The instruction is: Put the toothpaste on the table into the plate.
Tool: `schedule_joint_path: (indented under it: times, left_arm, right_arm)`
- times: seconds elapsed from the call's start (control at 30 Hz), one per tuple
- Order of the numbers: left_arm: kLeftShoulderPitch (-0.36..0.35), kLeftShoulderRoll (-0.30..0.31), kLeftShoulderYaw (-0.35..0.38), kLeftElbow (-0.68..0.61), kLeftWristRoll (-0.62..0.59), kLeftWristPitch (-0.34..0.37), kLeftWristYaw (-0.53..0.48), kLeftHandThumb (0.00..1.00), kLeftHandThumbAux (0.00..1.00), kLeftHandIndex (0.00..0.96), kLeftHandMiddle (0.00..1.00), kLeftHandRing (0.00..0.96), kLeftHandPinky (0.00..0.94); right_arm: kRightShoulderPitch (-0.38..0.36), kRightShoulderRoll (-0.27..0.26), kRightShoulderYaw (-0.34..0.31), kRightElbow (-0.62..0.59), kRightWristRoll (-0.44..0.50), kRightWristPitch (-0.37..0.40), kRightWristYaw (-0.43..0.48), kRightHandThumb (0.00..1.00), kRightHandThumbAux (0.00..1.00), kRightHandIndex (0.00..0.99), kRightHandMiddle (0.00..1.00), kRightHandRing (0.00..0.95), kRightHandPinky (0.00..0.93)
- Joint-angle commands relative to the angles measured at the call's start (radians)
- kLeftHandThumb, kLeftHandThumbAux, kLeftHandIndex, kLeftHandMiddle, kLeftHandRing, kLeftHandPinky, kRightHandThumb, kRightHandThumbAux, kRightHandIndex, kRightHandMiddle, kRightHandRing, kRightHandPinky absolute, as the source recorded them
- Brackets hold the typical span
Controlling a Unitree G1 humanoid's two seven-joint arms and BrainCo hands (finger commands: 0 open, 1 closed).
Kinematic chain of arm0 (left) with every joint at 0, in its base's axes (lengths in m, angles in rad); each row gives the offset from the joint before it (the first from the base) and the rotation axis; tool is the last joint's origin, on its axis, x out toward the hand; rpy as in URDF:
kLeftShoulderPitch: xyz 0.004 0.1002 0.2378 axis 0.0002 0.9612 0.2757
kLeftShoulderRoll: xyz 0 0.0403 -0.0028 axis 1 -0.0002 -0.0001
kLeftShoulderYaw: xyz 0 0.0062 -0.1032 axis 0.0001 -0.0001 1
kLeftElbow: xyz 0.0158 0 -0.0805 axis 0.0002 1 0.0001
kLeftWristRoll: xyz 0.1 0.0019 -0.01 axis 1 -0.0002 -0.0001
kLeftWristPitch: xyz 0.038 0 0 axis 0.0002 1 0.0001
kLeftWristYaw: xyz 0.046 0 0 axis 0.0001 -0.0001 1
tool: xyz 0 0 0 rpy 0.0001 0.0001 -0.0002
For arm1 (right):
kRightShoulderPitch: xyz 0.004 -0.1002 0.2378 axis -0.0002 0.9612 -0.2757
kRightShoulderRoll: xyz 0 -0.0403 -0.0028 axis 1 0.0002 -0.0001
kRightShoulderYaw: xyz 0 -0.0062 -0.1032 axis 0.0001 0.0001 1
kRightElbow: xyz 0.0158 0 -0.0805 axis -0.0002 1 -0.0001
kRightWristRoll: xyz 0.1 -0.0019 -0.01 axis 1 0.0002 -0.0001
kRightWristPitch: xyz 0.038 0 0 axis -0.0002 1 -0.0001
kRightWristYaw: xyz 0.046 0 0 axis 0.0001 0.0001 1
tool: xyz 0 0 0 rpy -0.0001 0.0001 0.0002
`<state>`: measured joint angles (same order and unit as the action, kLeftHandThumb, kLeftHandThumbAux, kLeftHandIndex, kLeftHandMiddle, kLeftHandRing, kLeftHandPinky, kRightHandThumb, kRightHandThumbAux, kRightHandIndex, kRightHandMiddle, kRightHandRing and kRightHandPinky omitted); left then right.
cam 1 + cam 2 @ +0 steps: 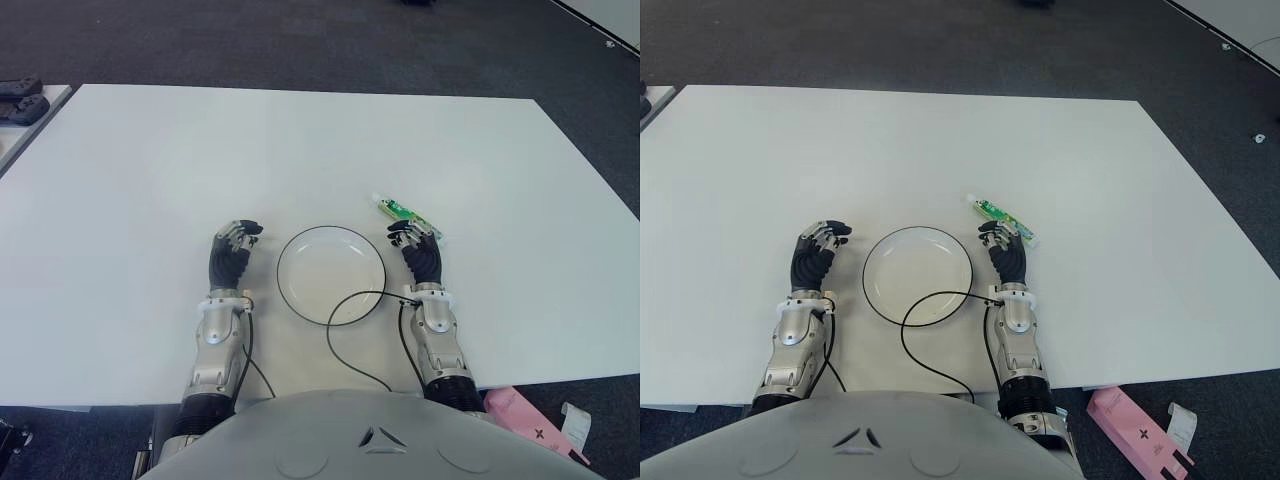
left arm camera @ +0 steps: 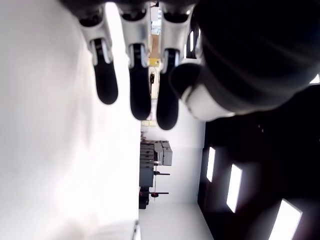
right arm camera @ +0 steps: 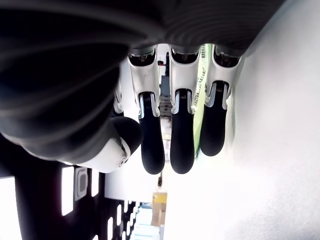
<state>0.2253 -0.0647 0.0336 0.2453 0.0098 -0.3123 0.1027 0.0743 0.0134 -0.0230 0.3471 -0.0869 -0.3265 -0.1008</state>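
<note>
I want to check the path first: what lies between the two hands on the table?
The white plate with a dark rim lies between the left hand and the right hand, and a black cable crosses its near edge, as the left eye view shows.

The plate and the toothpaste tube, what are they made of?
The plate looks like glazed ceramic or hard plastic: smooth white with a thin dark rim and a soft sheen. The toothpaste tube looks like soft glossy plastic, green and white printed, with a white cap. It lies just beyond the right hand.
</note>
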Motion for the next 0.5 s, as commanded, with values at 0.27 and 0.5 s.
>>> schedule_joint_path:
  times: [0.27, 0.5]
  left_arm:
    - [0.030, -0.007, 0.003, 0.046, -0.001, 0.045, 0.005, 0.709, 0.724, 0.422, 0.438, 0.363, 0.329]
    - [0.031, -0.011, 0.002, 0.042, 0.001, 0.046, 0.010, 0.710, 0.724, 0.422, 0.446, 0.378, 0.344]
  right_arm:
    - [0.026, 0.002, -0.001, 0.027, 0.008, 0.023, 0.001, 0.714, 0.734, 0.419, 0.451, 0.448, 0.435]
    - [0.027, 0.001, -0.001, 0.018, 0.001, -0.004, -0.006, 0.713, 0.734, 0.419, 0.453, 0.450, 0.438]
